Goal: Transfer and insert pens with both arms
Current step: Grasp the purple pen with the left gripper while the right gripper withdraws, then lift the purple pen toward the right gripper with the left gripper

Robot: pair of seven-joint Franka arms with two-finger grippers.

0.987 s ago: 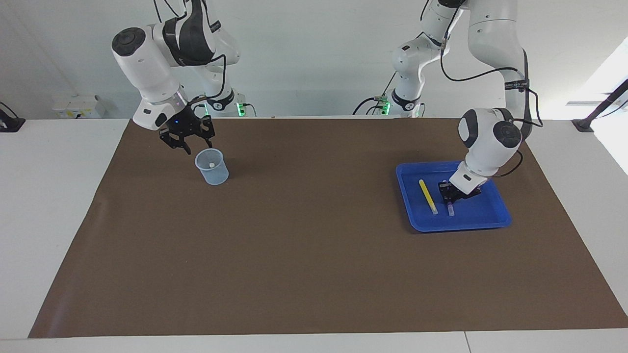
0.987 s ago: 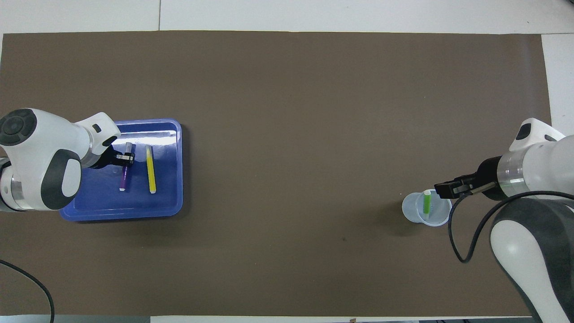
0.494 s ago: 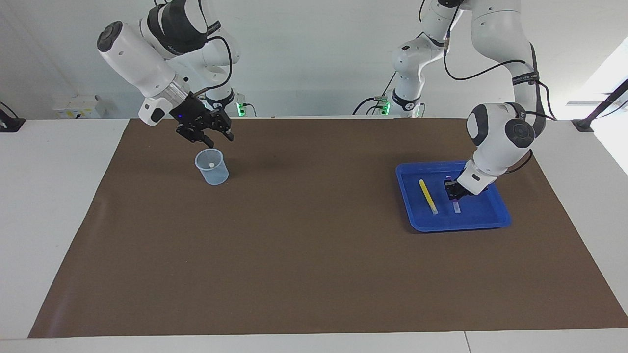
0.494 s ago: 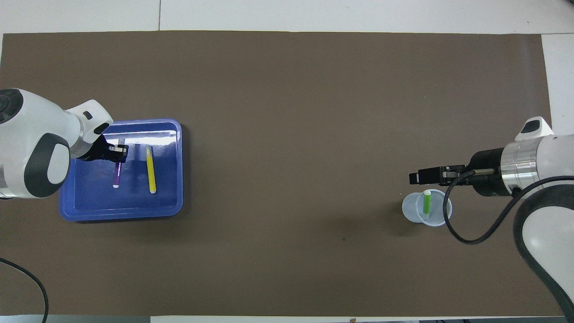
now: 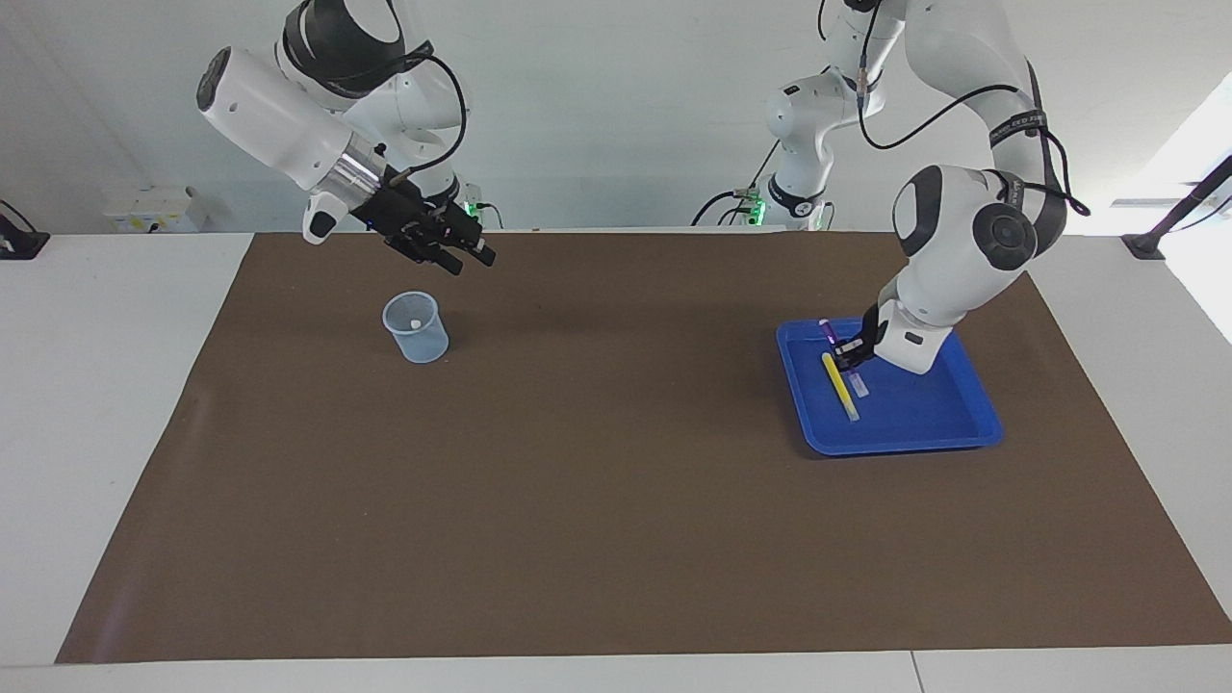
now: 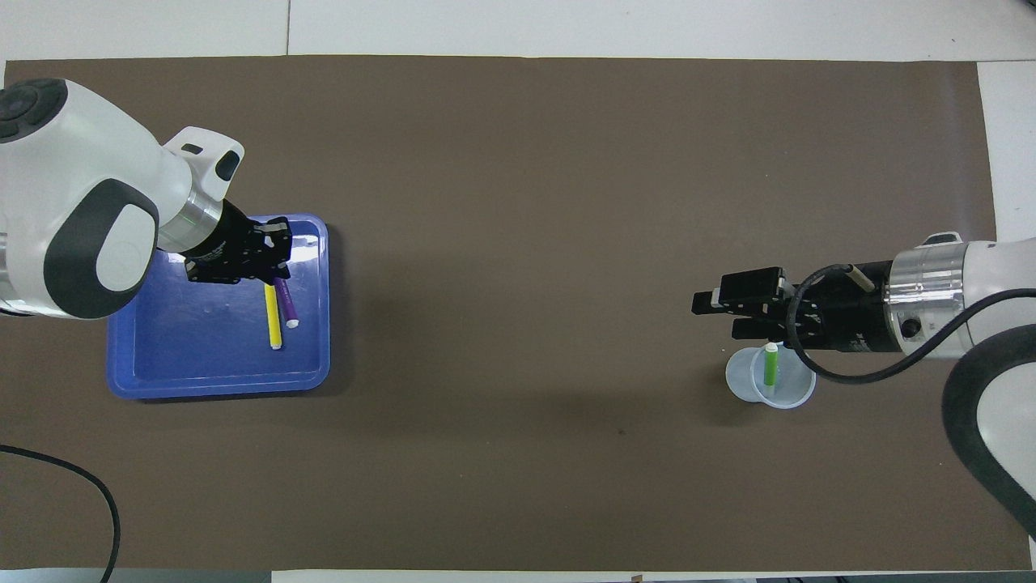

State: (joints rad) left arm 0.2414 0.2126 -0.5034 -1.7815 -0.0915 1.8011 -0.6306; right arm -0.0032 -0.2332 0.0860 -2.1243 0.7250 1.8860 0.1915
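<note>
Left pincer (image 5: 851, 355), pressed together on the purple pen (image 6: 285, 301), holds it lifted and tilted over the blue tray (image 6: 218, 380), its pale tip lowermost. The yellow pen (image 6: 273, 316) lies flat in the tray, just beside the purple pen at its 9 o'clock in the overhead view. Right pincer (image 6: 712, 308), empty, hangs over the brown mat (image 5: 597, 462) on the tabletop (image 5: 115, 404), at 11 o'clock from the clear cup (image 6: 769, 380) in the overhead view; it is wide open. The green pen (image 6: 770, 363) stands in the cup.
</note>
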